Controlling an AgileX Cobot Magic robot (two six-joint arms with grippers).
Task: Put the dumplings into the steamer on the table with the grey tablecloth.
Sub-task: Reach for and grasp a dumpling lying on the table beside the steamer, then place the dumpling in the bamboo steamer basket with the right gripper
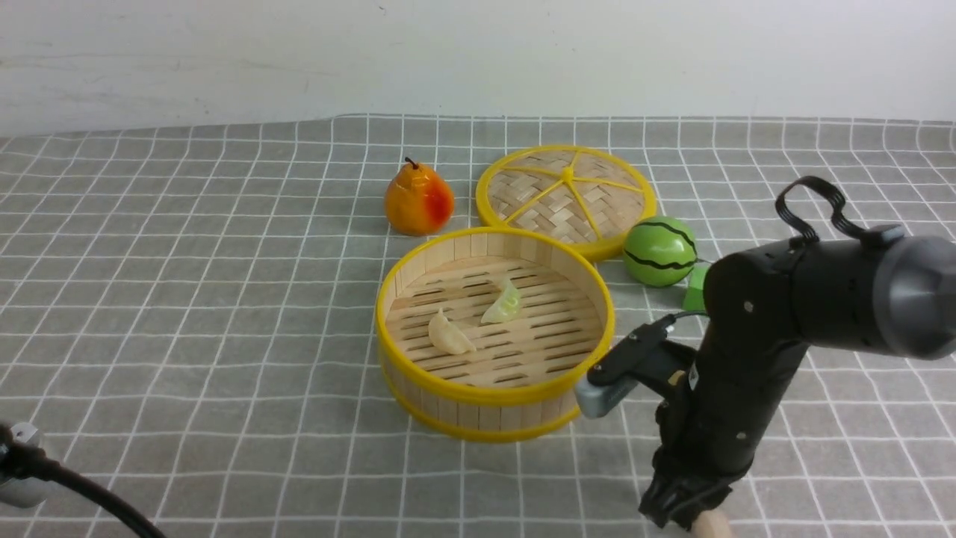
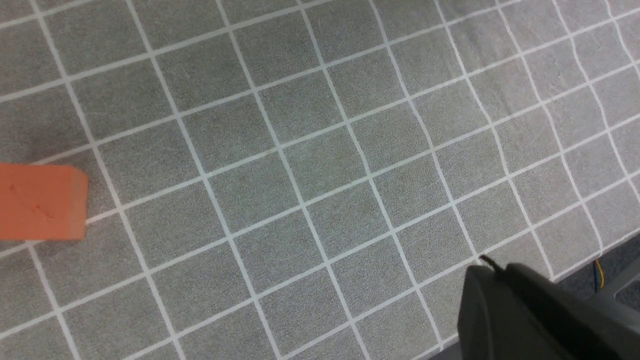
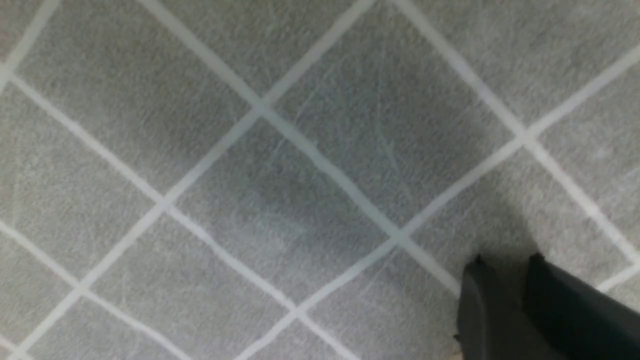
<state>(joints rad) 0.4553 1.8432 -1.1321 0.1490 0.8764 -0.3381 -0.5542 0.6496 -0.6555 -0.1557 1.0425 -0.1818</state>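
- dumpling, cream-coloured, sits right at the tips of your right gripper, low over the cloth; those fingers stand close together, but you can't tell whether they have clenched on it or merely flank it
- your right gripper points down at the cloth, probably so that its narrow tips can pinch so small a piece from above
- the steamer stands upright, ahead and to the left of that gripper, its top open so you can lower pieces in
- inside it, a cream dumpling and a pale green dumpling already lie apart on the slats, which leaves you room between and around them
- the lid lies beyond the steamer from your right gripper, so it doesn't block the drop
- your left gripper is closed with nothing between its tips, likely waiting its turn
- you'd best confirm the pinch before lifting, then clear the yellow rim
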